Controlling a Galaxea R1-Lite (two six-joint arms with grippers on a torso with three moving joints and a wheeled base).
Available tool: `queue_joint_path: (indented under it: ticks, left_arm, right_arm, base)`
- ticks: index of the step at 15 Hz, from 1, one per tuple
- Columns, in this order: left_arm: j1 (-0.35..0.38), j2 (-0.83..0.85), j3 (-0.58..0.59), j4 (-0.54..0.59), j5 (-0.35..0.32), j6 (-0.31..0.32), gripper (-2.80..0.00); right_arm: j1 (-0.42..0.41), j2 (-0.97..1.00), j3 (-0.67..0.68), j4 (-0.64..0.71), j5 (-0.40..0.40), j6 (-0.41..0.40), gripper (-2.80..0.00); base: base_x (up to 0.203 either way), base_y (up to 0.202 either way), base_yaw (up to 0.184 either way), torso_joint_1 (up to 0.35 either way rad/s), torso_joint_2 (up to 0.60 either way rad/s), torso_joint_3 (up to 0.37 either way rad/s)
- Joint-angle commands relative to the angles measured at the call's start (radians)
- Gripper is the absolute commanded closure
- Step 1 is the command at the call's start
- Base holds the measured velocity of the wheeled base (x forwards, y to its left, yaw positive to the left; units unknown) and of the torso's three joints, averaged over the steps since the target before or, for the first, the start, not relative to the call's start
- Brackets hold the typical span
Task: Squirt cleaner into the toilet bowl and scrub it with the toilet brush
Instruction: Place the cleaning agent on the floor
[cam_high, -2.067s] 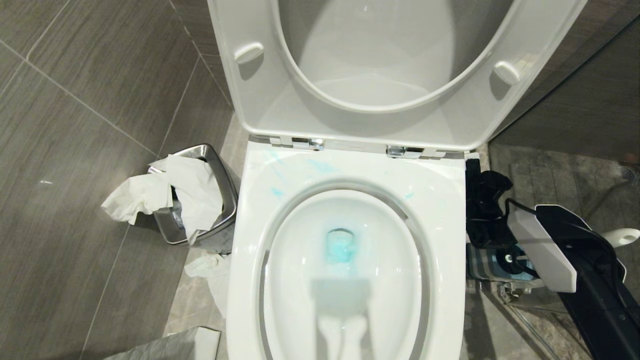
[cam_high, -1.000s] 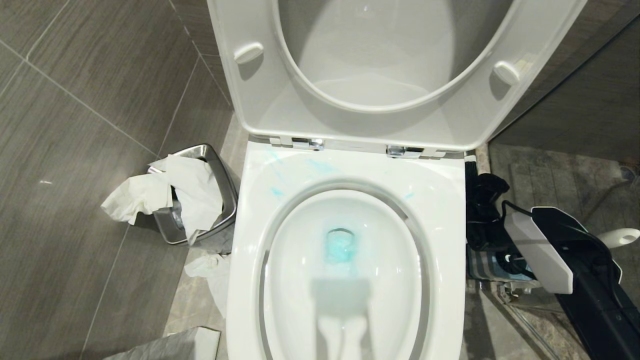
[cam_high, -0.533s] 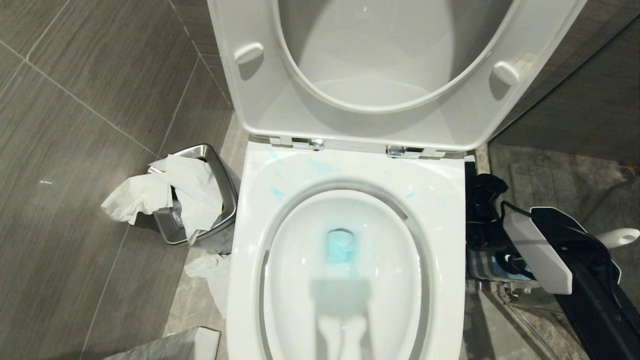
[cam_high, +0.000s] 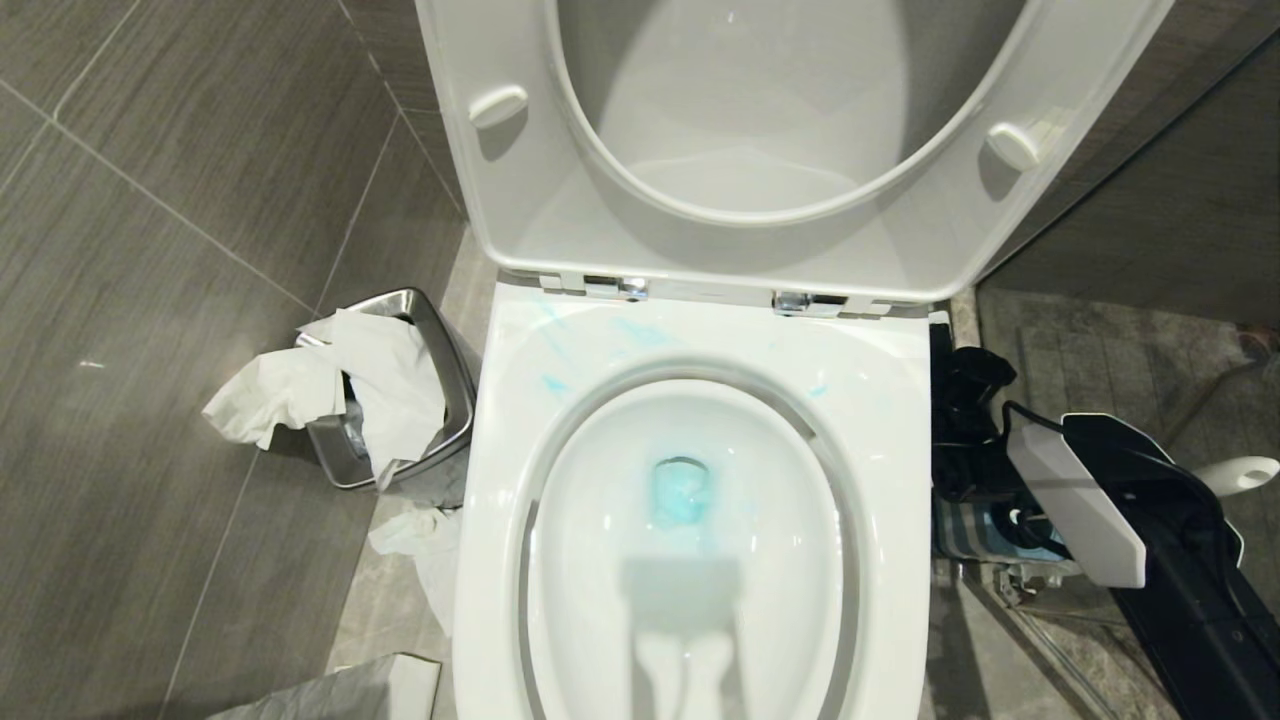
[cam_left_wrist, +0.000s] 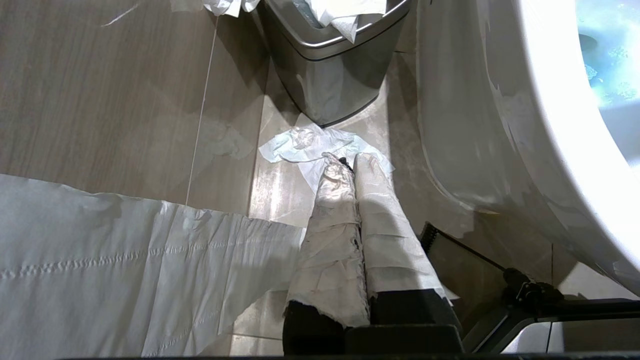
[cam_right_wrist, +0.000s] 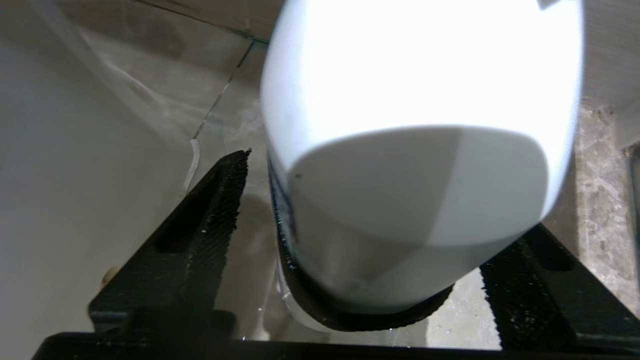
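Observation:
The toilet bowl (cam_high: 880, 430) stands with seat and lid up, and its outer wall (cam_left_wrist: 500, 100) shows in the left wrist view. Turquoise cleaner (cam_high: 680, 492) tints the water and smears the back rim. On the floor right of the bowl is the striped blue-grey holder (cam_high: 965, 530). My right gripper (cam_high: 975, 420) reaches down over it. The toilet brush handle (cam_right_wrist: 420, 100) stands between the open black fingers (cam_right_wrist: 210, 215) and runs down into the holder's dark mouth (cam_right_wrist: 350, 317). Its rounded end (cam_high: 1245, 472) pokes out behind the arm; the bristle head is hidden. My left gripper (cam_left_wrist: 348, 161), wrapped in white, hangs shut over the floor.
A steel bin (cam_high: 440, 400) stuffed with white paper (cam_high: 330, 385) stands left of the bowl, with a crumpled tissue (cam_high: 420, 530) on the floor beside it. A long white paper sheet (cam_left_wrist: 100, 260) lies near my left gripper. Dark walls close in at the back and right.
The right arm shifted slightly left about two seconds ago and has stayed almost still since. Bowl, cleaner and bin look the same.

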Motion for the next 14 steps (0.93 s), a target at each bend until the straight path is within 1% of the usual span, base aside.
queue_joint_path:
  ticks: [1,4,6,8,10,14]
  left_arm:
    - [0.0,0.001,-0.001,0.001,0.0,0.0,0.0]
    - [0.0,0.001,-0.001,0.001,-0.001,0.0,0.0]
    - [0.0,0.001,-0.001,0.001,-0.002,0.0,0.0]
    - [-0.001,0.001,-0.001,0.003,-0.001,0.0,0.0]
    - [-0.003,0.001,-0.001,0.002,-0.002,0.0,0.0]
    - [-0.003,0.001,-0.001,0.002,-0.002,0.0,0.0]
  right_arm:
    - [0.001,-0.006,0.017,-0.009,0.004,-0.001,-2.8]
    - [0.001,-0.046,0.101,-0.017,0.005,-0.003,-2.8]
    - [0.001,-0.084,0.189,-0.033,0.004,-0.005,-2.8]
    - [0.0,-0.122,0.287,-0.076,0.004,-0.012,-2.8]
    - [-0.003,-0.171,0.405,-0.135,0.004,-0.016,-2.8]
    - [-0.005,-0.333,0.694,-0.241,0.004,-0.024,-2.8]
  base:
    - [0.0,0.0,0.0,0.0,0.0,0.0]
    - [0.0,0.0,0.0,0.0,0.0,0.0]
    - [0.0,0.0,0.0,0.0,0.0,0.0]
    - [0.0,0.0,0.0,0.0,0.0,0.0]
    - [0.0,0.0,0.0,0.0,0.0,0.0]
    - [0.0,0.0,0.0,0.0,0.0,0.0]
